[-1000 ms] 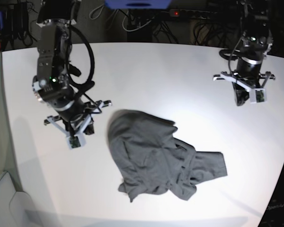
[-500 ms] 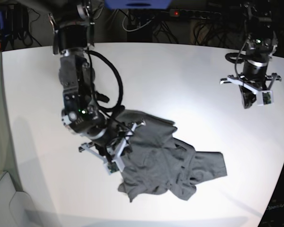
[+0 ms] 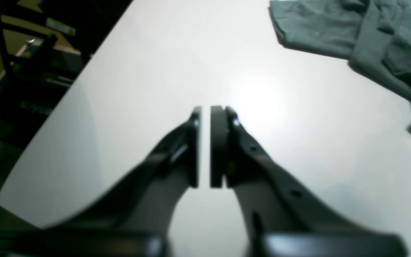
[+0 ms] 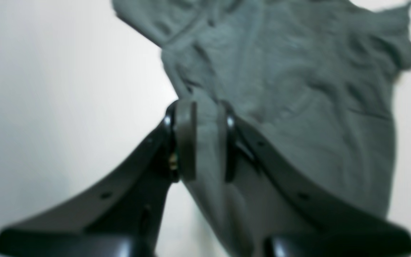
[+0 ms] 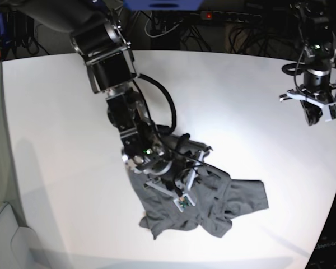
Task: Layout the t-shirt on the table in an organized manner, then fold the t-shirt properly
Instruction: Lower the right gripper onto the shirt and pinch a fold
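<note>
The t-shirt (image 5: 235,199) lies crumpled in a dark grey heap on the near middle of the white table (image 5: 213,89). My right gripper (image 5: 176,185) is in the air over the heap's left part. In the right wrist view its fingers stand a little apart, so the right gripper (image 4: 205,107) is open, with nothing in the gap. My left gripper (image 5: 315,117) hangs over bare table at the far right, well away from the shirt. In the left wrist view the left gripper (image 3: 205,110) shows a narrow slit with nothing in it, and the t-shirt (image 3: 369,32) lies beyond.
Cables and a power strip (image 5: 224,15) run behind the table's far edge. In the left wrist view the table's straight edge (image 3: 66,107) is close by, with dark frames and floor beyond it. Bare tabletop surrounds the shirt.
My right arm swung from the table's left side to above the shirt, and its jaws parted. My left arm drifted right toward the table edge, and its jaws opened a crack.
</note>
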`<state>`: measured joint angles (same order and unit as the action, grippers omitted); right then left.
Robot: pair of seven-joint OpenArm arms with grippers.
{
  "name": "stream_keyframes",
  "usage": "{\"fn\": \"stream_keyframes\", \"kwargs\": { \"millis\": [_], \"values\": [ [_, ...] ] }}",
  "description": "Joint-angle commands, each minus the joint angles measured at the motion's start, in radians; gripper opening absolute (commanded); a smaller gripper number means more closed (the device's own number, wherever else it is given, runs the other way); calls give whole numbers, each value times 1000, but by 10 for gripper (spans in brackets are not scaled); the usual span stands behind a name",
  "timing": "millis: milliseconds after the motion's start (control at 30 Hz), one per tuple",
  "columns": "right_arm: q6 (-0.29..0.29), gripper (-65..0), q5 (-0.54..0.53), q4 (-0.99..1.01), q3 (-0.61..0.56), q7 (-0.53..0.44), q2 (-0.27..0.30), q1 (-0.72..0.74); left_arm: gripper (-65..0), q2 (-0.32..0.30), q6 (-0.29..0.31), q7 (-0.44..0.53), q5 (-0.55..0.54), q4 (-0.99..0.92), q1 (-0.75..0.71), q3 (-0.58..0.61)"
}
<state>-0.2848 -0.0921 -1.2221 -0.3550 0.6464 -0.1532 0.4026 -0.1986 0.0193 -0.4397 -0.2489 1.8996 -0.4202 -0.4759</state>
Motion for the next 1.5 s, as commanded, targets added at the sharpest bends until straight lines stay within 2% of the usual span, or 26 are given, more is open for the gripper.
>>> {"fn": "stream_keyframes", "kwargs": {
  "millis": [0, 100, 167, 333, 433, 633, 800, 900, 1033, 1200, 1467],
  "values": [
    [32, -521, -1, 14, 3, -38, -4, 43, -543, -9, -6, 23, 0, 11, 4, -5],
    [91, -521, -7, 106, 1, -106, -4, 77, -397, -2, -6, 23, 0, 15, 2, -5],
    [101, -520, -7, 156, 1, -153, -4, 97, -355, -2, -6, 23, 0, 19, 2, -5],
    [106, -520, -10, 293, 3, -222, -4, 164, -380, -8, -6, 23, 0, 21, 2, -5],
    [106, -515, -57, 336, 3, -250, -4, 190, -383, -6, -6, 23, 0, 24, 1, -7],
    [106, -373, -151, 338, -5, -300, -4, 198, -383, -3, -6, 23, 4, 24, -3, -7],
    [104, -309, -169, 339, -200, -363, -4, 193, -383, -6, -6, 23, 1, 24, -29, -7],
    [106, -305, -168, 344, -273, -431, -4, 190, -383, -3, -6, 23, 1, 24, -29, -8],
    [106, -307, -169, 426, -276, -474, -4, 204, -383, 0, -6, 23, 0, 28, -45, -43],
    [108, -308, -169, 563, -278, -592, -4, 239, -383, 12, -6, 23, 0, 39, -42, -68],
    [108, -309, -165, 601, -279, -616, -4, 244, -383, 12, -6, 23, 0, 44, -42, -70]
  ]
}}
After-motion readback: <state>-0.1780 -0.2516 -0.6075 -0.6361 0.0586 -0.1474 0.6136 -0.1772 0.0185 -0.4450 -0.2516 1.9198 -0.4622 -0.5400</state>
